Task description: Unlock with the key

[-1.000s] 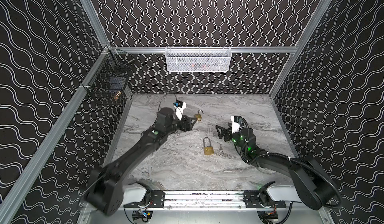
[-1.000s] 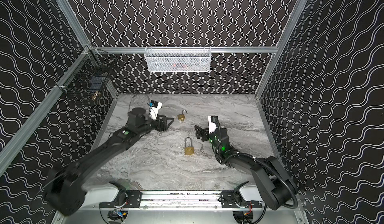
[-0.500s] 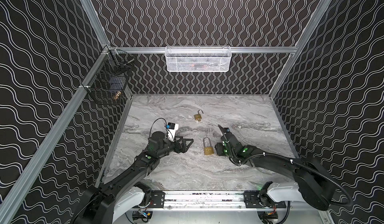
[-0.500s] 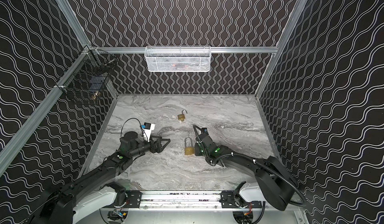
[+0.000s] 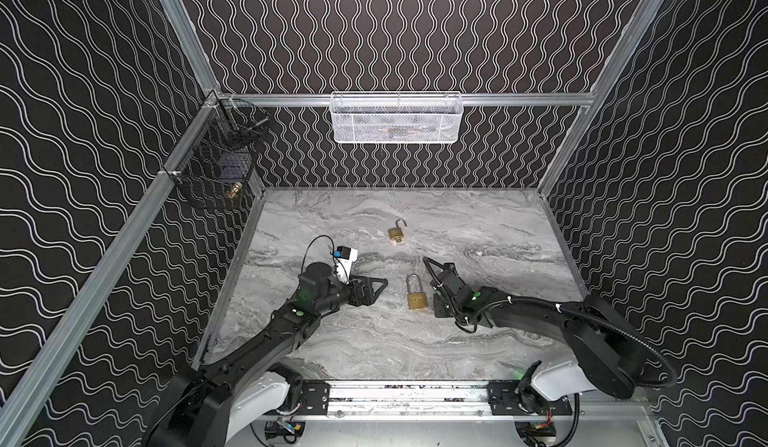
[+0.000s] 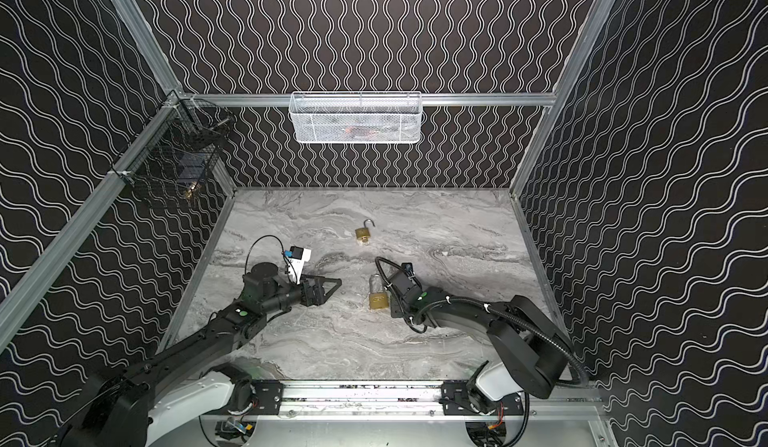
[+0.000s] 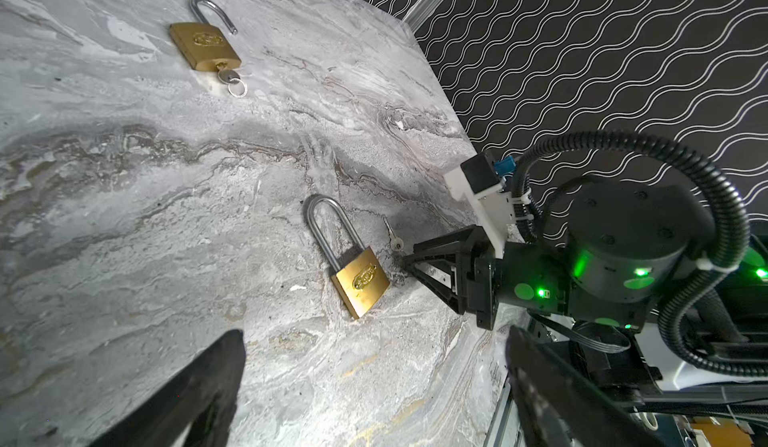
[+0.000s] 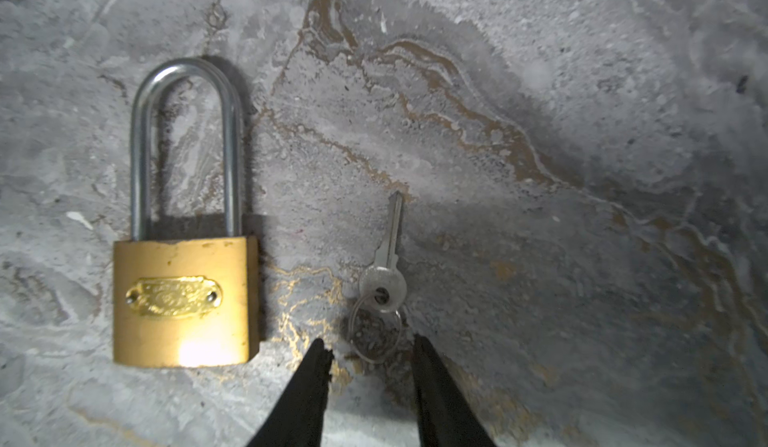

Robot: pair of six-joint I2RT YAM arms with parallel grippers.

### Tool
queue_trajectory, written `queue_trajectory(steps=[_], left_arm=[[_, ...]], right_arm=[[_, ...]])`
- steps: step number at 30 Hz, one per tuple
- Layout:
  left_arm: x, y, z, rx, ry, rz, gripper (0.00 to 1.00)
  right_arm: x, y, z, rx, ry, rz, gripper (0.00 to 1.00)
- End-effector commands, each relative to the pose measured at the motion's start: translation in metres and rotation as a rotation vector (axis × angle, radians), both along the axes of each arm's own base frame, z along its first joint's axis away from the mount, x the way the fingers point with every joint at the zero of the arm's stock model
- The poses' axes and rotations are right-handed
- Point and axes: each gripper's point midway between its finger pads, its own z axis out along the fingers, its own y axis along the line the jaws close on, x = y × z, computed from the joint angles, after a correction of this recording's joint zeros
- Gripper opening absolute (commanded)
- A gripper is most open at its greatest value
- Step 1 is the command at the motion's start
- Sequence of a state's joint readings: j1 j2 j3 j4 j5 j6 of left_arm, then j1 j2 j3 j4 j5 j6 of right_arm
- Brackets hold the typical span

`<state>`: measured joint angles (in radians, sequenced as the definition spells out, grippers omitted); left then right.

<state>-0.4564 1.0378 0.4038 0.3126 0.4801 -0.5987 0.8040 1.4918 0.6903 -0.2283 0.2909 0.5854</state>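
Grey marble-patterned tabletop (image 5: 478,224) fills the floor of a cell walled in black panels with white wavy lines. A white mesh basket (image 5: 396,117) hangs on the far rail and a black wire basket (image 5: 216,170) on the left wall.

A brass long-shackle padlock (image 5: 416,297) lies flat near the middle of the tabletop with its shackle closed and pointing far. The loose key (image 8: 388,258) lies just right of it, parallel and not touching, with its blade pointing far and its split ring (image 8: 374,332) on the near end.

The right gripper (image 8: 370,347) is low over the tabletop at that ring. Its jaws are partly open, with one fingertip on each side of the ring and a thin gap left on both sides, so nothing is gripped.

The left gripper (image 7: 374,337) is left of the long-shackle padlock, well clear of it, with its jaws spread wide and empty.

Farther back, near the middle, a small brass padlock (image 5: 397,233) lies with its shackle swung open and a second key (image 7: 227,76) in its base.
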Motion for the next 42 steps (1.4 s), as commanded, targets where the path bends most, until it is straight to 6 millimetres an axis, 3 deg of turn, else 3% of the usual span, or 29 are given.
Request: queue_trajectory(steps=[1, 10, 20, 25, 29, 33, 42], left_arm=[[0.003, -0.002, 0.006, -0.014, -0.017, -0.002, 0.99], [0.003, -0.002, 0.006, -0.004, -0.016, -0.006, 0.99], [0.005, -0.003, 0.013, -0.006, -0.005, -0.004, 0.99], [0.010, -0.013, 0.015, -0.028, 0.053, -0.020, 0.99], [0.007, -0.039, 0.011, 0.000, 0.096, -0.088, 0.99], [0.006, -0.052, 0.002, 0.063, 0.082, -0.121, 0.99], [0.014, -0.063, 0.000, 0.082, -0.189, -0.119, 0.99]], right_arm=[[0.004, 0.000, 0.000, -0.017, -0.013, -0.008, 0.36], [0.011, -0.003, -0.004, -0.067, -0.011, -0.021, 0.24], [0.009, -0.003, 0.002, -0.067, -0.014, -0.008, 0.00], [0.008, -0.006, 0.014, -0.054, -0.051, 0.013, 0.00], [0.005, -0.005, 0.029, -0.009, -0.101, 0.050, 0.00], [0.004, -0.004, 0.044, 0.016, -0.133, 0.074, 0.00], [0.007, 0.004, 0.079, 0.067, -0.177, 0.102, 0.00]])
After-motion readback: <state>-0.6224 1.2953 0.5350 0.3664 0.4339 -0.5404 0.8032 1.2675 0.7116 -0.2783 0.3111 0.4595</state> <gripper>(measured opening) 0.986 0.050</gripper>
